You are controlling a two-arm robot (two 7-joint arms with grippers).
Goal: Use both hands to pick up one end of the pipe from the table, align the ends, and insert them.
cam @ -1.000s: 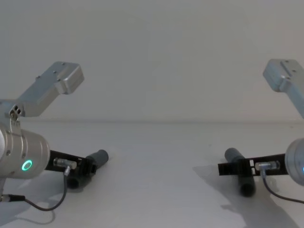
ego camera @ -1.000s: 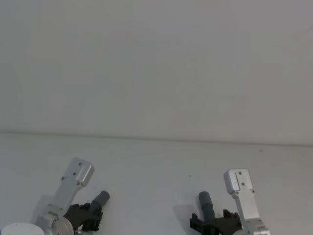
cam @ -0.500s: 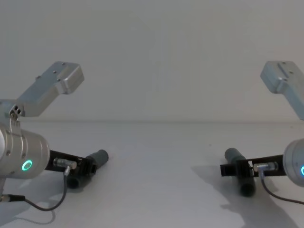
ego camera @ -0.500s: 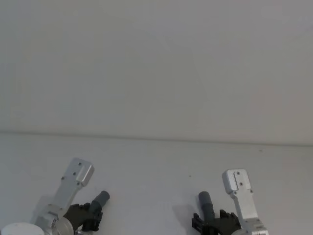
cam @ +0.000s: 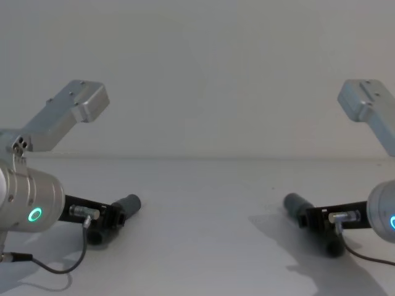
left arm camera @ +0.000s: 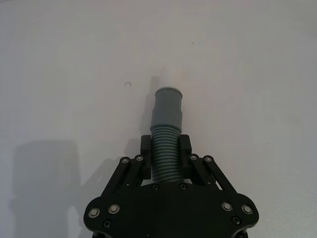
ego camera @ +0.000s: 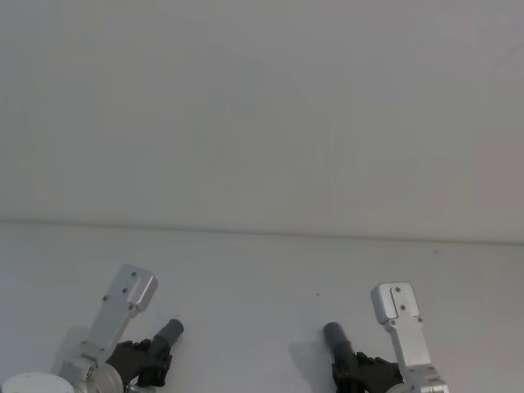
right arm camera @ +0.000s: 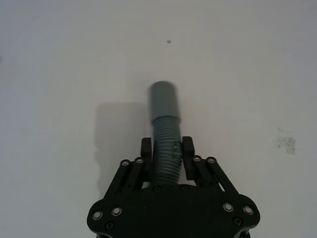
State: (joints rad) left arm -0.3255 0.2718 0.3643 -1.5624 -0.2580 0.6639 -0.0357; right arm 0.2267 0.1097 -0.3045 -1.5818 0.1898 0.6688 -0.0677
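Each gripper holds one pipe piece, and the two free ends are well apart.

The left gripper (left arm camera: 166, 149) is closed on the ribbed body of the left hose piece (left arm camera: 167, 116), and the right gripper (right arm camera: 167, 148) is clamped in the same way on the right hose piece (right arm camera: 164, 111). Both are low over the white table (cam: 203, 203), at the robot's near side. From the shadows I judge that the pieces still lie on the table, but I cannot tell this surely. The left cuff (ego camera: 171, 332) points forward and toward the right. The right cuff (ego camera: 333, 334) points forward and toward the left. So the two long axes lean toward each other but do not make one line. Neither arm is clearly nearer to the middle. Before inserting, both wrists probably must turn inward until the cuffs face each other. I cannot tell which cuff is the narrower one.
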